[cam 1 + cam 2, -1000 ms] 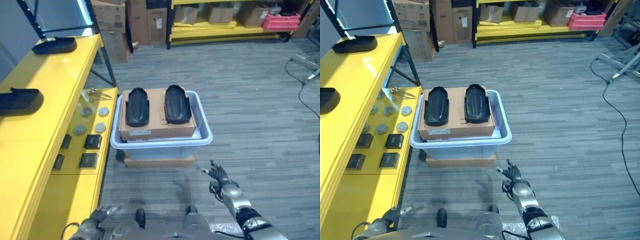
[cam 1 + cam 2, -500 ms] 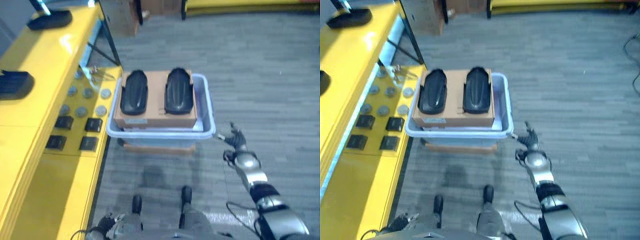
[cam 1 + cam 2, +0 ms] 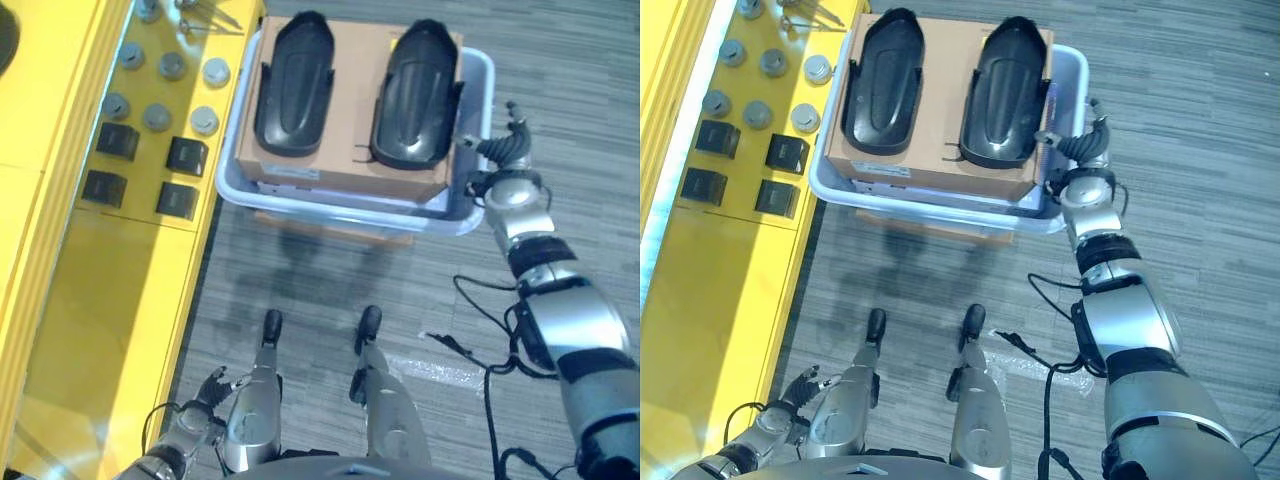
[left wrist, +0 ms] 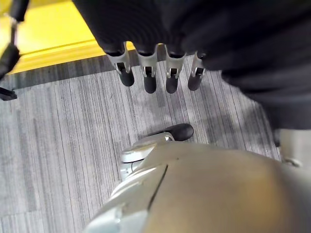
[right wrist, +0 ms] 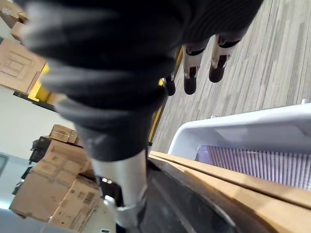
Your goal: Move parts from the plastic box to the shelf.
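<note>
Right robot hand (image 3: pixel 1087 143) hangs at the right rim of the plastic box (image 3: pixel 1065 75), fingers loosely spread, holding nothing; in its wrist view the dark fingertips (image 5: pixel 216 73) point past the box wall, the rim just beside the palm. Left robot hand (image 3: pixel 205 392) sits low by the robot's side, fingers relaxed and straight in its wrist view, empty.

Step in hand, as I judge it: reach for the nearer part. To do it well: bring the right robot hand up over the rim, not through it, then in over the right black part (image 3: pixel 1006 90), which lies just inward of the fingers. Take it across the narrow width at the side edges, thumb on one side and fingers on the other; its top is smooth and domed, so a top pinch would likely slip. Lift straight up before swinging toward the yellow shelf (image 3: pixel 700 290), far across the box from this hand. Handing over to the left may be needed.

Parts: two black, glossy, elongated moulded shells, rounded at one end, lying side by side lengthwise on a brown cardboard box (image 3: pixel 940 170) that sits inside the plastic box. Left black part (image 3: pixel 883 92) is farther from the right robot hand. Both untouched. Shelf already carries small black blocks (image 3: pixel 786 153) and grey round caps (image 3: pixel 760 113).
</note>
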Tool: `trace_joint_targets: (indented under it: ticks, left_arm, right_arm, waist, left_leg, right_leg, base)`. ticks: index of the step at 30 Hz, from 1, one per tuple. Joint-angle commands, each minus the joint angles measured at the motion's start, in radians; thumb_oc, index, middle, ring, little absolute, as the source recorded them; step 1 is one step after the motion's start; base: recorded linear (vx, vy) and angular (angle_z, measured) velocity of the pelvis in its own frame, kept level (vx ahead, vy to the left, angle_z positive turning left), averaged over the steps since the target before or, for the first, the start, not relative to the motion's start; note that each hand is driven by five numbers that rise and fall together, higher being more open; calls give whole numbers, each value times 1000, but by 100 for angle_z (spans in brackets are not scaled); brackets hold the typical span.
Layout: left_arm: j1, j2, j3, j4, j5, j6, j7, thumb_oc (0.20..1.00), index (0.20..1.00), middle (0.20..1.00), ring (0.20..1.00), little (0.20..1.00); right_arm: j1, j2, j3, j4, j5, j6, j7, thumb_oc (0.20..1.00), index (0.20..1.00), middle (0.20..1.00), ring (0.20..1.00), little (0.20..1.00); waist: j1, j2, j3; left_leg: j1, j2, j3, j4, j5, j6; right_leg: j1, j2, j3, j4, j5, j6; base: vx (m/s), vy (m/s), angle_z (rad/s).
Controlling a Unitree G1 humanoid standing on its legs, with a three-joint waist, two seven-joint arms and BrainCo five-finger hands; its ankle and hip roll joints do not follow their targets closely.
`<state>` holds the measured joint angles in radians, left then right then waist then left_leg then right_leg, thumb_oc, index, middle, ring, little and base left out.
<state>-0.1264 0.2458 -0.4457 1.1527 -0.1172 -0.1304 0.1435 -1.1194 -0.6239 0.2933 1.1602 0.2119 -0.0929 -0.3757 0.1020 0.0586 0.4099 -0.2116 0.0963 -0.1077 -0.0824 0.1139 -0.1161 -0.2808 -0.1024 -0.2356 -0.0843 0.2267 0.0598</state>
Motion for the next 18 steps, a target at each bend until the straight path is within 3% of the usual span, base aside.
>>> trace_joint_targets:
  ticks: [1, 8, 16, 17, 18]
  left_arm:
    - [-13, 15, -40, 55, -24, 1, 9, 1000, 1000, 1000, 1000, 1000]
    - [-37, 37, -67, 7, -68, 0, 3, 1000, 1000, 1000, 1000, 1000]
    - [-93, 53, -91, -64, -120, -6, 3, 1000, 1000, 1000, 1000, 1000]
    - [-101, 57, -98, -87, -128, -6, 0, 1000, 1000, 1000, 1000, 1000]
    - [-104, 59, -102, -92, -130, -4, 0, 1000, 1000, 1000, 1000, 1000]
  right_arm:
    - [-73, -56, 77, 24, 40, -20, -29, 1000, 1000, 1000, 1000, 1000]
    - [-223, -107, 192, 235, -4, 47, 18, 1000, 1000, 1000, 1000, 1000]
    - [-302, -155, 244, 324, -27, 98, 50, 1000, 1000, 1000, 1000, 1000]
    - [-307, -168, 253, 341, -32, 110, 55, 548, 548, 548, 548, 548]
    - [-303, -176, 259, 353, -42, 117, 59, 200, 200, 200, 200, 200]
  waist:
    - [17, -51, -3]
    - [55, -47, 31]
    - [84, -23, 94]
    - [88, -15, 108]
    - [90, -8, 110]
  left_leg:
    - [-25, -26, -52, 167, -199, 62]
    - [-89, -51, -91, 196, -194, 60]
    - [-196, -83, -124, 294, -219, 63]
    - [-223, -92, -127, 314, -223, 65]
    - [-239, -96, -127, 323, -224, 67]
  right_leg:
    - [9, -76, 32, 29, -108, 94]
    - [-20, -93, 3, 42, -106, 100]
    - [-89, -119, -15, 107, -121, 95]
    - [-110, -124, -14, 121, -122, 95]
    - [-127, -128, -13, 130, -124, 95]
  base:
    - [29, 13, 8]
    - [4, 3, 15]
    - [-50, 5, 12]
    - [-44, 27, 20]
    - [-45, 27, 23]
